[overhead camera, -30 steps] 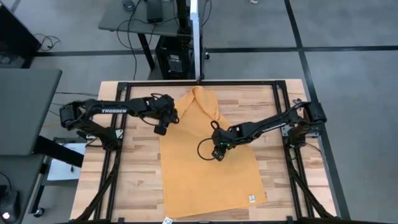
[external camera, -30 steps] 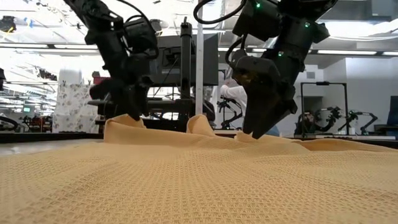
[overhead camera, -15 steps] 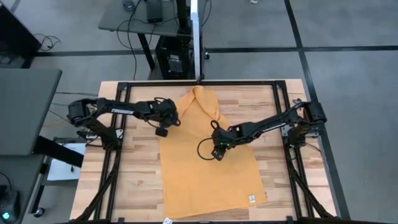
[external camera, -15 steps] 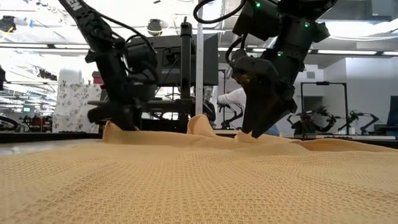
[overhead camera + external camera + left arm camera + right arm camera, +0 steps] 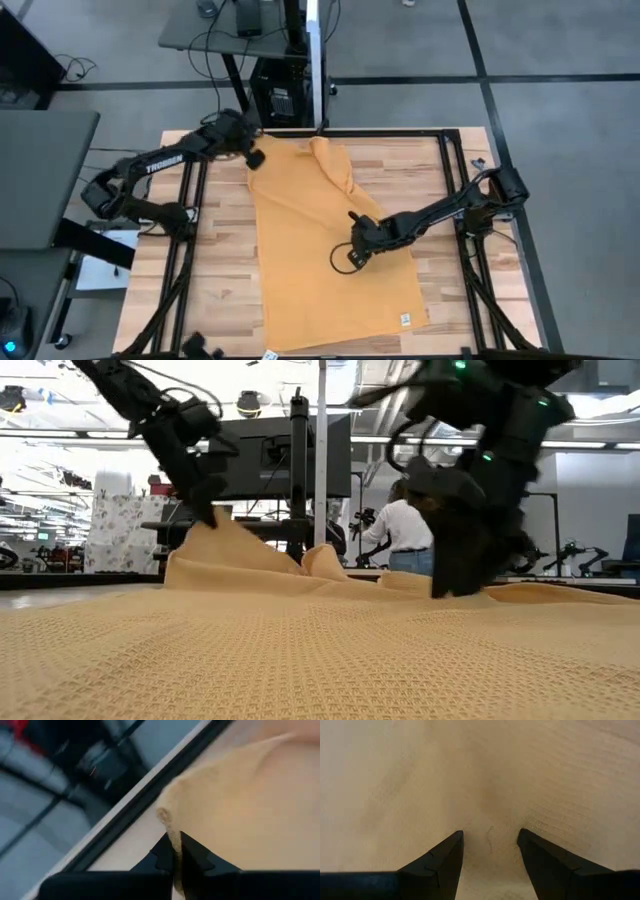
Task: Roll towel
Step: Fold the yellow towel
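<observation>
The mustard-orange towel (image 5: 320,260) lies flat along the middle of the wooden table, its white tag (image 5: 405,319) near the front right corner. A folded ridge (image 5: 337,178) runs along its far right part. At the towel's far left corner, my left gripper (image 5: 252,158) is shut on the cloth and holds it raised (image 5: 215,528). Over the towel's middle right part, my right gripper (image 5: 354,256) stands open, fingers pointing down at the cloth (image 5: 487,851). My left gripper pinches the towel's far left corner by its edge (image 5: 174,840) between its two shut fingers, coming from above and from the table's left. That corner is lifted into a peak (image 5: 222,532), with cloth sloping down from it to the table. Whether my right gripper's open fingertips (image 5: 462,588) touch the towel, I cannot tell.
Black frame rails (image 5: 445,170) run along the table's sides and far edge, and a post (image 5: 318,60) rises behind the far edge. Bare wood (image 5: 400,170) shows right and left of the towel. A person (image 5: 405,535) stands in the room beyond.
My left gripper has shut on the towel's left edge, then gone up and toward the far left corner of the table. The towel's bunched far end has spread out leftward with it. My right gripper has shifted a little toward the near edge, still open.
</observation>
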